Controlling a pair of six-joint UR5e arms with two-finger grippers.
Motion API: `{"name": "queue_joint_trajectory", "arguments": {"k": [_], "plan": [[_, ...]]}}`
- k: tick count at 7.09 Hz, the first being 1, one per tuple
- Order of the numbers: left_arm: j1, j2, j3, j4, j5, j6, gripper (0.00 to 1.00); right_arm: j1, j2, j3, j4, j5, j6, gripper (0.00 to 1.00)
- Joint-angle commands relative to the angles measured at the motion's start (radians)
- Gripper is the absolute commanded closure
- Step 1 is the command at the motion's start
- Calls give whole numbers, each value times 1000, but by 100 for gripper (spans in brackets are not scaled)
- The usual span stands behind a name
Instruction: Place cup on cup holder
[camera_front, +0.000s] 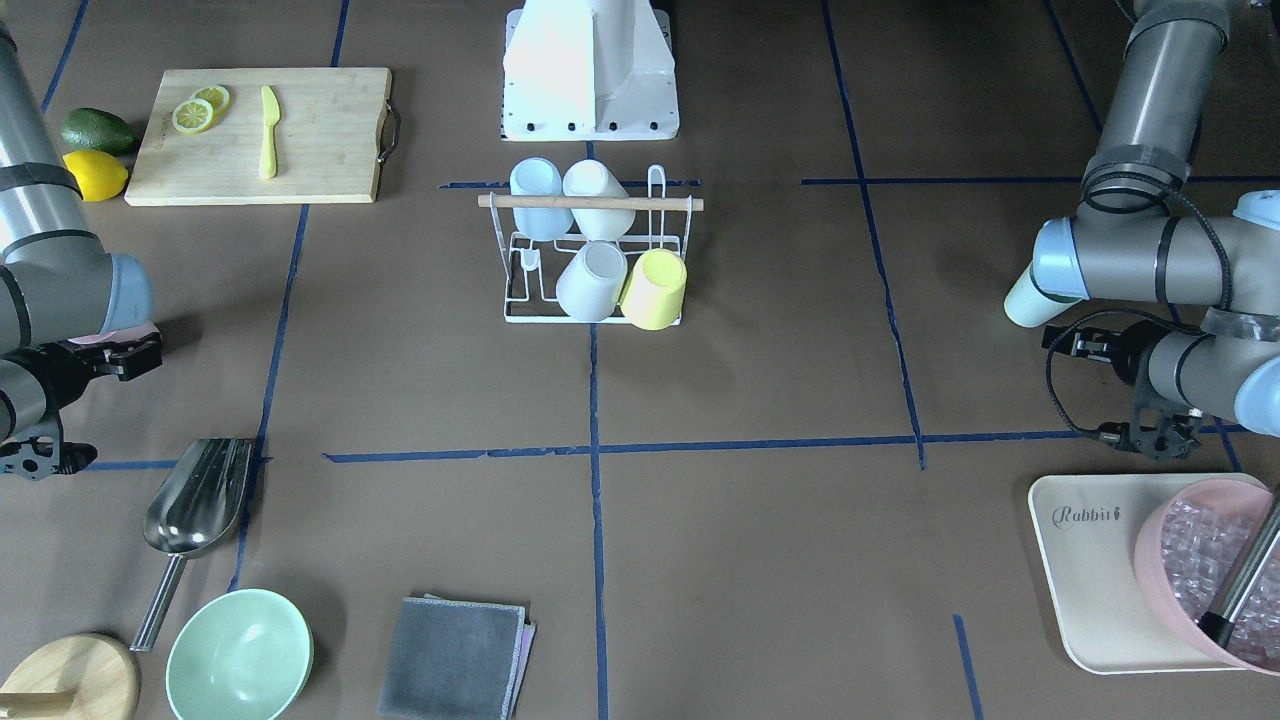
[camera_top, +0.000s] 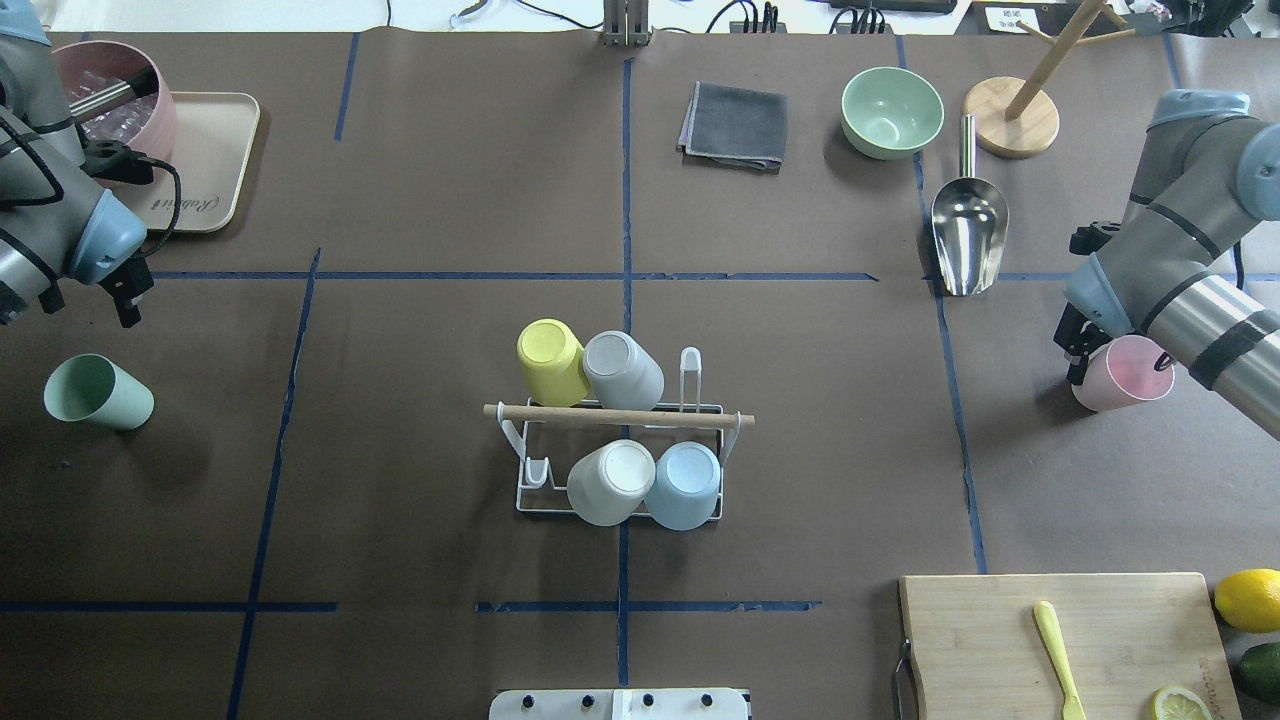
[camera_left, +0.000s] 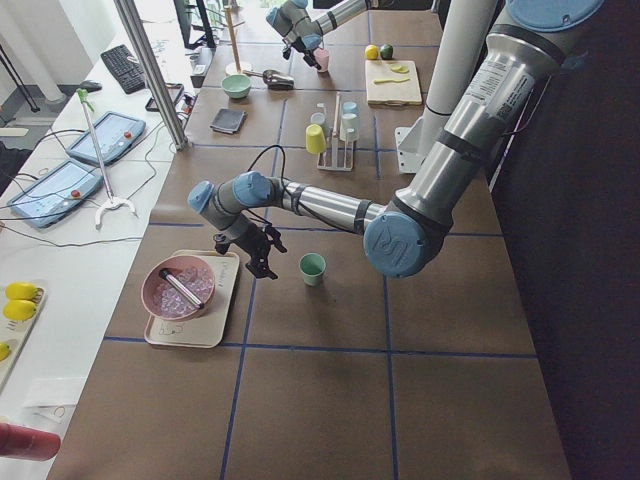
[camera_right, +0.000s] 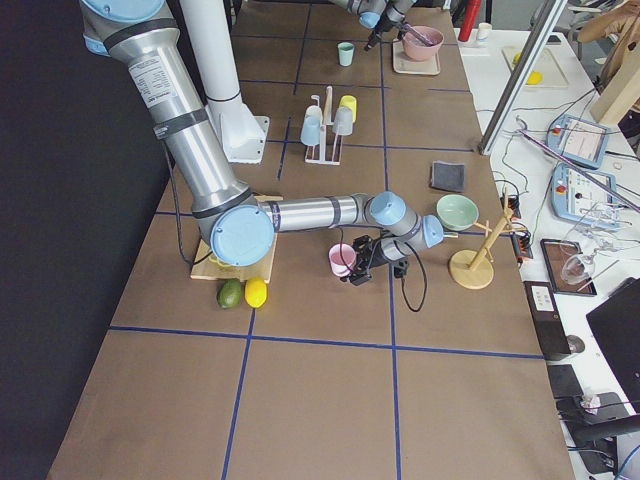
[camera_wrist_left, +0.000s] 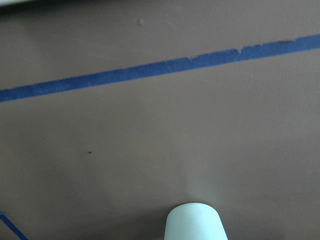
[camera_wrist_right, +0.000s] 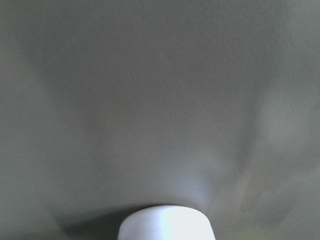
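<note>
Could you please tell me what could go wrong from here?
1. The cup holder already carries four cups; a free prong stands right beside the grey cup, which an incoming cup might knock.
2. The wooden rod crosses the top and could block a descent.
3. The right gripper sits close beside the pink cup and might tip it.

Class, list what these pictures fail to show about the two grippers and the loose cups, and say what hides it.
The left gripper: small and dark in the overhead view; open or shut unclear.
The right gripper: the same, in shadow beside the pink cup.
The pink cup: partly covered overhead by the right arm.
The green cup: cut off by the left wrist view's bottom edge.
</note>
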Motion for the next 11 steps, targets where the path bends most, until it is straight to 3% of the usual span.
{"name": "queue_joint_trajectory", "arguments": {"k": [1, 5, 6, 7, 9, 11], "plan": [[27, 5, 9, 14, 0, 1, 0, 0, 2, 0, 0, 5, -1, 0], [87, 16, 17, 72, -23, 1, 0, 0, 2, -2, -2, 10, -1, 0], [99, 20, 17, 77, -53, 1, 0, 2, 2, 0, -2, 10, -1, 19], [119, 34, 17, 79, -58, 1, 0, 5, 2, 0, -2, 10, -1, 54], [138, 39, 37, 79, -58, 1, 0, -3, 11, 6, -47, 12, 3, 76], [136, 39, 46, 114, -58, 1, 0, 14, 50, 20, -87, -4, 3, 88]]}}
